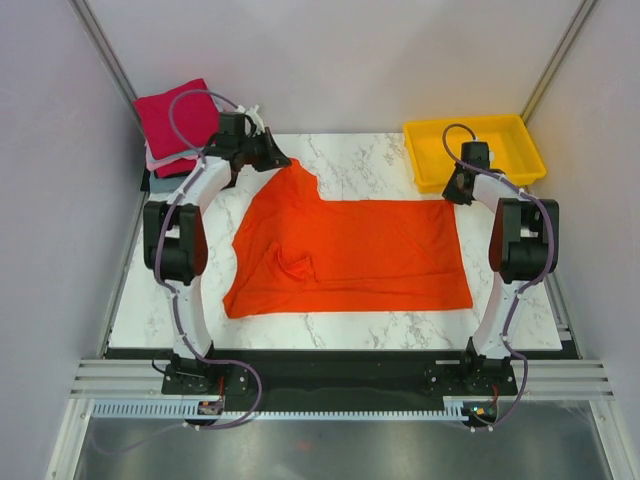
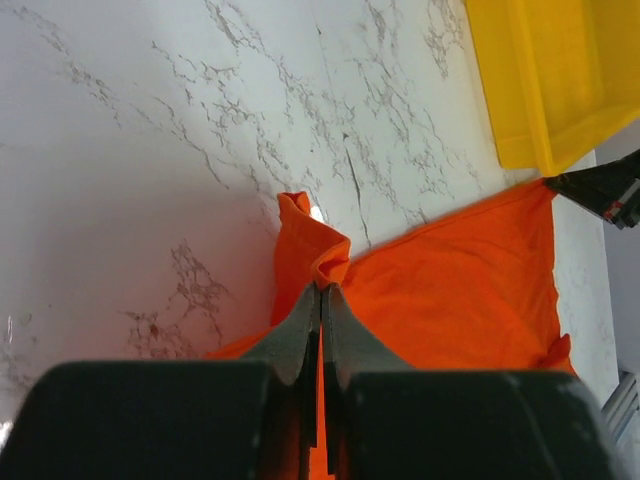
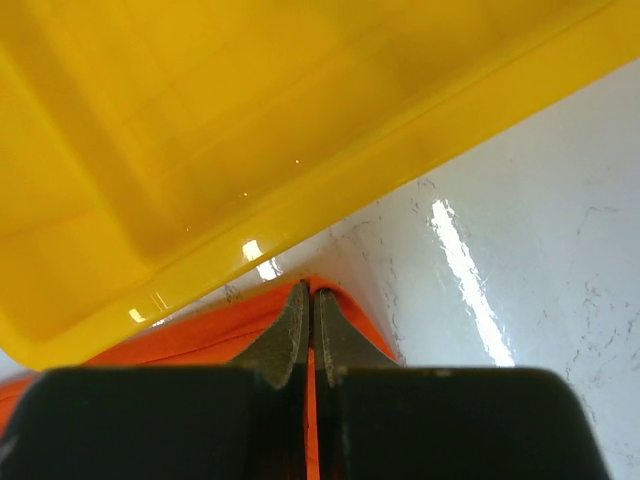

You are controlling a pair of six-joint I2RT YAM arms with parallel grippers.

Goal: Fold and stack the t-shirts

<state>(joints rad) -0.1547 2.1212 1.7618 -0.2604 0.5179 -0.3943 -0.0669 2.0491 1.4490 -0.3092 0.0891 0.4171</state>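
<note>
A bright orange-red t-shirt (image 1: 350, 255) lies spread on the marble table (image 1: 360, 160), with a small wrinkle near its left middle. My left gripper (image 1: 275, 160) is shut on its far-left corner, which is lifted into a peak (image 2: 325, 255). At the far-right corner (image 3: 335, 295) my right gripper (image 1: 455, 190) is shut on the cloth, right beside the yellow tray. Folded t-shirts (image 1: 178, 120), crimson on top with pink and grey-blue edges under it, are stacked at the far left.
The yellow plastic tray (image 1: 505, 125) stands at the far right corner, its rim (image 3: 400, 150) just above my right fingers. The enclosure's walls stand close on both sides. Bare marble shows between the shirt and the back edge.
</note>
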